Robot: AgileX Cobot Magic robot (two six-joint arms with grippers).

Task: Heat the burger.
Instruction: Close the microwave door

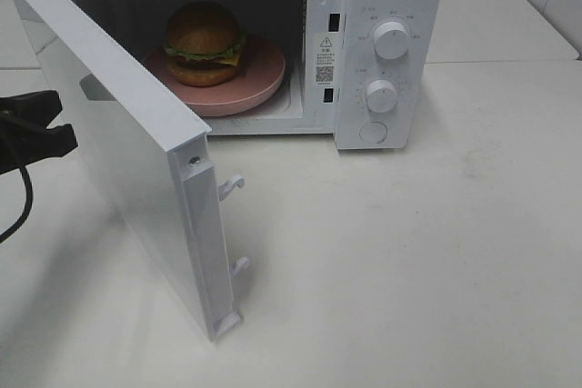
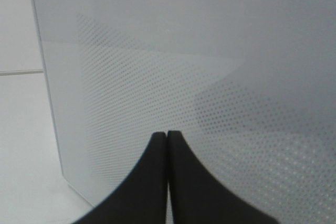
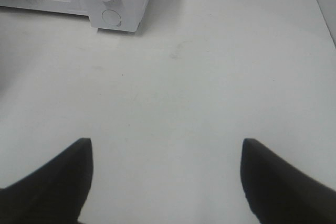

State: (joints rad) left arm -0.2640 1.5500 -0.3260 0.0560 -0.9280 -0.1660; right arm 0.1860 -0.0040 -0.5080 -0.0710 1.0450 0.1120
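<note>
Above the white table [image 1: 436, 252], left jaws are pressed together, right jaws spread.

You can make out one label: a white sticker [image 1: 325, 59] on the microwave's [image 1: 427, 6] front frame, between the cavity and the control panel. It carries a warning triangle, lines of print too small to read, and a QR code. Tiny markings ring the upper knob [image 1: 391, 40] and the lower knob [image 1: 382, 95], also illegible.

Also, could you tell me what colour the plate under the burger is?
Pink. The plate shows best in the exterior high view, inside the open microwave.
</note>
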